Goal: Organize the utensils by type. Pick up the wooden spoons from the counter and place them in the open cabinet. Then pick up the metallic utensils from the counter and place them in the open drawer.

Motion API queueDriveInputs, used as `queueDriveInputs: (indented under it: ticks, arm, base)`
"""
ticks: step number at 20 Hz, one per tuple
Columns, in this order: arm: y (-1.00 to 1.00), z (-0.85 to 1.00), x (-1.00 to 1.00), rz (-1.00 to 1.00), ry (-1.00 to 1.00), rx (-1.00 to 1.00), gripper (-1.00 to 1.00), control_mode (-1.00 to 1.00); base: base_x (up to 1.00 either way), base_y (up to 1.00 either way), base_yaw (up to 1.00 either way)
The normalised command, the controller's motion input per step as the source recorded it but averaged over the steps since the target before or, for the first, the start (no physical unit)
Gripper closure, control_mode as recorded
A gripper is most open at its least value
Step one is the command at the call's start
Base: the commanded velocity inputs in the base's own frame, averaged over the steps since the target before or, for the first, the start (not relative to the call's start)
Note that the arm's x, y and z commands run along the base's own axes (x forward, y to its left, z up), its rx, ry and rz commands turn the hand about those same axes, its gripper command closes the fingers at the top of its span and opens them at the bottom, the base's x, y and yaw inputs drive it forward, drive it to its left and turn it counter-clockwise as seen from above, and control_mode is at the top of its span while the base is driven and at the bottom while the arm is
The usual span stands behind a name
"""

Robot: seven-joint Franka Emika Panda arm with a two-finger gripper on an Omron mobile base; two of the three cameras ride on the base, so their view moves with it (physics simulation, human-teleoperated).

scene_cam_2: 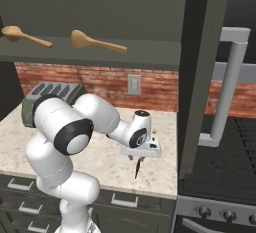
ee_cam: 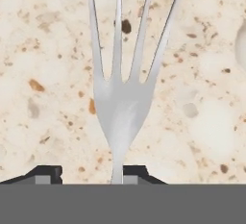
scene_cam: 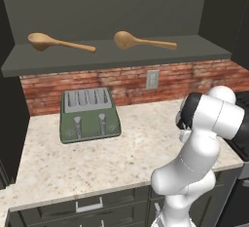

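Note:
Two light-brown wooden spoons [scene_cam: 58,43] [scene_cam: 143,41] lie side by side on the flat shelf of the dark wall cabinet [scene_cam: 116,58]. My gripper [scene_cam_2: 141,158] hangs over the right part of the speckled counter [scene_cam_2: 107,164], open around a silvery fork [scene_cam_2: 137,169] that lies flat on the stone. In the hand view the fork [ee_cam: 120,98] sticks out from between my finger tips [ee_cam: 48,172], with its tines spread on the counter surface [ee_cam: 43,50]. The open drawer is out of view.
A green toaster [scene_cam: 89,115] stands at the back left of the counter by the brick wall. The tall cabinet door [scene_cam_2: 200,77] with its bar handle [scene_cam_2: 227,87] stands open to my right, over the black stovetop [scene_cam_2: 225,172]. The drawer fronts [scene_cam: 90,204] under the counter are closed.

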Motion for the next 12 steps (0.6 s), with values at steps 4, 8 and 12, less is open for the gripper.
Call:
queueDriveInputs:
  ticks: [4,8,12]
  arm:
    - [-0.22,-0.02,-0.02,0.00,-0.03,0.00,-1.00,-1.00]
    - [-0.04,0.00,-0.12,0.00,-0.07,-0.01,-1.00,-1.00]
    - [0.00,0.00,-0.10,0.00,-0.06,-0.01,-1.00,-1.00]
  base:
    - [0.00,0.00,0.00]
    - [0.00,0.00,0.00]
    - [0.00,0.00,0.00]
